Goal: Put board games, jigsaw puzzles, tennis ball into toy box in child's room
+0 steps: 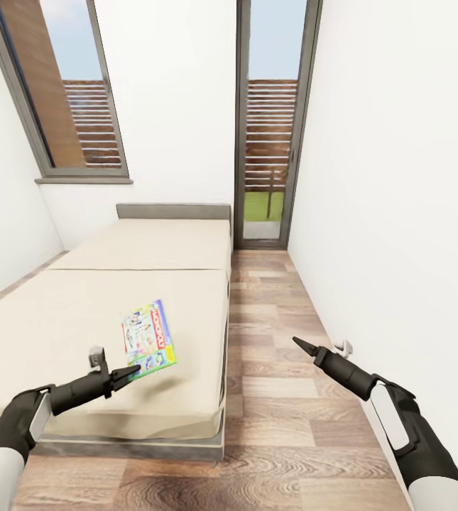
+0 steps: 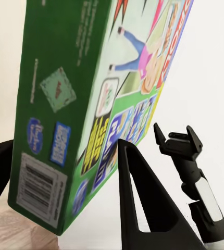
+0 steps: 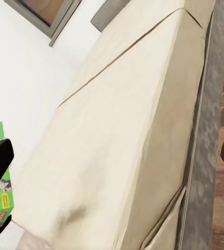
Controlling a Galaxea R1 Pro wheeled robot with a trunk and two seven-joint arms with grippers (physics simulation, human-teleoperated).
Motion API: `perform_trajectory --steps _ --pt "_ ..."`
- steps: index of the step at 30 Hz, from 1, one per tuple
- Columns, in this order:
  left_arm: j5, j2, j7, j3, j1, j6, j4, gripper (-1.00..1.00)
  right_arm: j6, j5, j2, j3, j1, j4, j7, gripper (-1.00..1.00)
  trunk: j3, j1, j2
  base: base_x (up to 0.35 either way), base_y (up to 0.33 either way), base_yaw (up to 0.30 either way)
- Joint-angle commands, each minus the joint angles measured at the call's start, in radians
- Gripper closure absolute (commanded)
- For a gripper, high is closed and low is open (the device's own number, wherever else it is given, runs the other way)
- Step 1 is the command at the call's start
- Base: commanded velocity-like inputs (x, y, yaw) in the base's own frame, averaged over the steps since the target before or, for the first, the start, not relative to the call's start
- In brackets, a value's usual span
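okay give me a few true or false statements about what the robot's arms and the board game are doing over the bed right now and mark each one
1. The left pincer grips the board game at its lower edge. True.
2. The board game lies flat on the bed. False: it is lifted and tilted above the mattress.
3. The right pincer holds a second game. False: it is empty, over the wood floor beside the bed.
4. The game's narrow side is green with a barcode. True.
5. A window stands beyond the headboard. True.
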Motion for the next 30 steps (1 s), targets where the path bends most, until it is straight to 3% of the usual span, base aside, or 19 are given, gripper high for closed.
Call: perform_trajectory --steps 1,8,11,14,20,30 --pt "0.000 0.004 -0.008 -0.005 0.001 0.023 -0.015 1.00 0.007 -0.006 0.000 -0.001 -0.001 0.000 0.001 -1.00 0.002 -0.004 0.007 0.000 0.000 0.000" --pt "-0.002 0.051 -0.139 -0.020 0.002 0.056 -0.038 1.00 0.007 -0.006 0.001 0.001 -0.001 0.000 0.001 -1.00 0.024 -0.031 0.056 0.000 0.000 0.000" --pt "-0.006 0.069 -0.176 -0.047 -0.010 0.078 -0.043 1.00 0.007 -0.005 0.001 0.002 -0.001 0.000 0.001 -1.00 0.034 -0.042 0.077 0.000 0.000 0.000" --pt "-0.010 0.078 -0.183 -0.091 -0.025 0.130 -0.077 1.00 0.008 -0.002 0.001 0.003 -0.001 -0.001 0.001 -1.00 0.043 -0.054 0.098 0.000 0.000 0.000" --pt "-0.012 0.081 -0.187 -0.157 -0.031 0.152 -0.108 1.00 0.007 -0.004 0.001 0.004 -0.001 -0.001 0.001 -1.00 0.062 -0.077 0.140 0.000 0.000 0.000" --pt "-0.004 0.113 -0.197 -0.169 -0.035 0.164 -0.112 1.00 -0.045 -0.006 0.004 0.005 -0.001 0.008 0.001 -1.00 0.093 -0.115 0.210 0.000 0.000 0.000"
